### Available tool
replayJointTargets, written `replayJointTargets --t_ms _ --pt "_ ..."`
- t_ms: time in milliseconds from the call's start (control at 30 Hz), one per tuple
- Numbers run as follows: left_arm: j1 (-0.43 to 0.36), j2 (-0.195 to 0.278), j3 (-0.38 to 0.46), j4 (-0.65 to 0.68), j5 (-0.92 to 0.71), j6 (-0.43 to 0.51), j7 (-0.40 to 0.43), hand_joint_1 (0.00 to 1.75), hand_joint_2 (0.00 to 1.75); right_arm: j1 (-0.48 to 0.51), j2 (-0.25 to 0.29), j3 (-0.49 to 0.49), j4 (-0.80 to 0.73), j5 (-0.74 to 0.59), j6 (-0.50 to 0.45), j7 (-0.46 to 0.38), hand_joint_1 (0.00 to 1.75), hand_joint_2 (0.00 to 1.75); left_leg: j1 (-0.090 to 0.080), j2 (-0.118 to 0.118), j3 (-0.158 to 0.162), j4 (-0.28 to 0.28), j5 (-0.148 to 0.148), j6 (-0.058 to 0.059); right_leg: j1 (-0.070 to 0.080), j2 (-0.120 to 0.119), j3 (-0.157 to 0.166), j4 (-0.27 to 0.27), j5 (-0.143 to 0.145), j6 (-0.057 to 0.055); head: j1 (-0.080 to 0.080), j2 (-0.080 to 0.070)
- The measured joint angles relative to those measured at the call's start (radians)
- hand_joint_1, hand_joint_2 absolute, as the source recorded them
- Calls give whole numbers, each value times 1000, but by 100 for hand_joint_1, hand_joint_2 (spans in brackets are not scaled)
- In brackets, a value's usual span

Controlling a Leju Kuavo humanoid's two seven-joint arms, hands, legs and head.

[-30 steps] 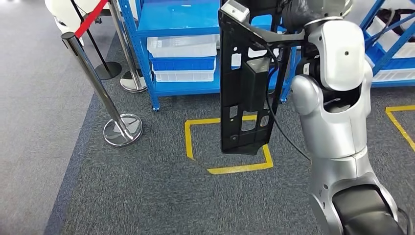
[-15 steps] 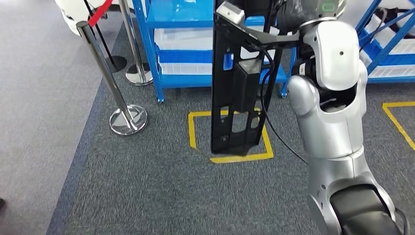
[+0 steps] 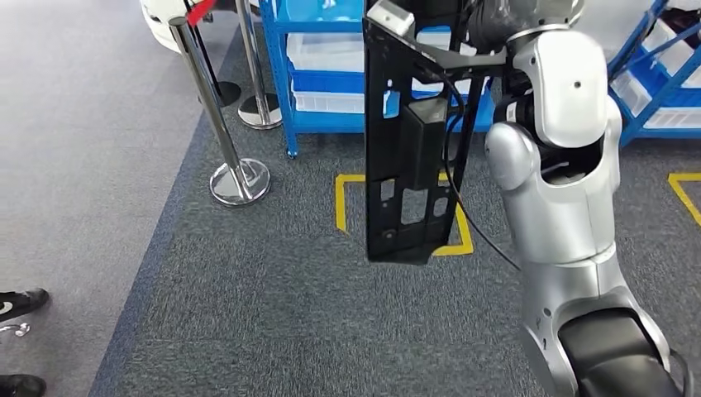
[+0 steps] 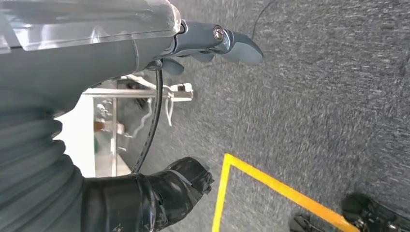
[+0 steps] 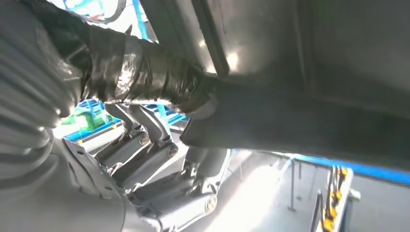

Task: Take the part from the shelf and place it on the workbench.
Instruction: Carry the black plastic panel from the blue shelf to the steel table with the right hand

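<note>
Head view: my right arm is raised, and a long black plastic panel with rectangular cut-outs hangs upright from its top end, near the upper edge of the frame. The panel's lower end is in the air above a grey carpeted floor, in front of a yellow tape rectangle on the carpet. A black cable runs down beside the panel.

Right wrist view: my right hand has its fingers wrapped around the panel's dark underside, so this hand grips the part.

Left wrist view: my left hand points at the carpet with its fingers apart and nothing in it.

Behind the panel stands a blue metal shelf rack carrying white and blue trays. To its left are chrome stanchion posts with round bases. Dark shoes of a person show at the left edge of the floor.
</note>
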Motion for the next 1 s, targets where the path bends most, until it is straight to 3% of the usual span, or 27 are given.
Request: replayJointTargets --t_ms 67,100,133,167,233,267,300,367,400,467,500,533,567,633,667,700,733,800,867,900,1000 --pt "0 1 1 -2 -2 0 0 0 175 -3 2 0 2 -1 0 0 175 175 2 25 -31 82 -100 -10 -4 -22 -27 -5 29 -12 -4 0" --pt "0 1 1 -3 -3 -1 0 0 175 -4 4 1 3 -1 0 0 175 175 4 38 -46 149 -157 -16 -4 -31 -43 -6 43 -15 -5 0" --pt "0 1 1 -4 -4 -1 0 0 175 -5 4 1 4 -1 0 0 175 175 7 45 -55 218 -191 -23 -4 -42 -59 -5 55 -15 -5 0" --pt "-1 1 1 -4 -4 -1 0 0 175 -5 4 1 5 -1 0 0 175 175 10 49 -58 276 -198 -28 -4 -53 -76 -3 68 -13 -5 0" --pt "-2 1 2 -5 -8 -4 -2 0 175 -5 4 1 8 -2 0 -1 175 175 17 56 -29 314 -148 -37 -5 -75 -109 3 89 -8 -5 0" --pt "-3 1 3 -6 -11 -6 -3 0 175 -6 4 1 9 -2 0 -1 175 175 19 64 13 279 -123 -39 -6 -86 -124 8 98 -4 -5 0" --pt "-6 1 5 -7 -14 -9 -5 0 175 -8 5 1 10 -2 0 -1 175 175 18 80 79 211 -120 -38 -5 -96 -137 14 105 1 -6 0" --pt "-11 2 14 -11 -26 -19 -9 0 175 -18 6 0 10 -3 -1 0 175 175 12 107 198 52 -164 -27 -4 -116 -155 27 118 12 -5 0" --pt "-13 3 20 -13 -32 -25 -12 0 175 -22 7 0 11 -4 -1 0 175 175 8 111 226 4 -185 -18 -3 -126 -159 29 126 18 -5 0" --pt "-15 3 34 -15 -45 -35 -18 0 175 -26 10 2 16 -5 -1 0 175 175 6 98 218 -21 -183 2 -5 -143 -164 26 142 31 -5 0" --pt "-15 2 42 -15 -52 -40 -21 0 175 -27 11 2 19 -6 0 0 175 175 6 92 210 -23 -173 12 -7 -135 -169 29 135 37 -4 0" --pt "-16 2 50 -15 -61 -46 -25 0 175 -28 11 3 23 -7 0 1 175 175 8 85 200 -27 -162 22 -8 -116 -178 48 108 41 -4 0" --pt "-19 1 60 -16 -70 -51 -29 0 175 -29 11 3 27 -8 0 2 175 175 10 80 189 -29 -149 30 -9 -89 -193 85 65 44 -4 0" --pt "-26 1 78 -16 -83 -59 -40 0 175 -31 11 3 33 -11 0 4 175 175 8 66 159 -28 -126 41 -10 -41 -227 210 -33 45 -4 0" --pt "-29 1 86 -16 -86 -61 -43 0 175 -31 11 3 35 -12 0 5 175 175 7 58 145 -27 -114 42 -9 -31 -239 270 -54 44 -4 0" --pt "-30 1 93 -16 -88 -62 -46 0 175 -31 11 3 38 -13 0 5 175 175 5 48 130 -26 -103 42 -8 -26 -240 309 -50 43 -4 0" --pt "-31 1 98 -16 -88 -62 -46 0 175 -31 11 3 40 -13 0 5 175 175 5 37 117 -23 -94 41 -8 -24 -226 313 -28 40 -4 0" --pt "-33 1 107 -16 -89 -62 -47 0 175 -32 11 3 43 -13 -1 5 175 175 4 15 95 -16 -79 37 -7 -9 -143 216 23 30 -4 0" --pt "-35 0 114 -16 -89 -62 -47 0 175 -36 11 3 44 -14 -1 5 175 175 3 -3 77 -7 -67 29 -6 23 -49 78 18 20 -4 0" --pt "-36 0 118 -16 -89 -63 -47 0 175 -39 12 3 44 -14 -1 5 175 175 4 -11 72 -4 -61 23 -4 34 -24 36 6 18 -4 0" --pt "-37 0 128 -16 -99 -69 -54 0 175 -43 13 3 47 -15 -1 5 175 175 6 -26 60 -1 -49 4 -4 14 -17 7 5 12 -4 0"
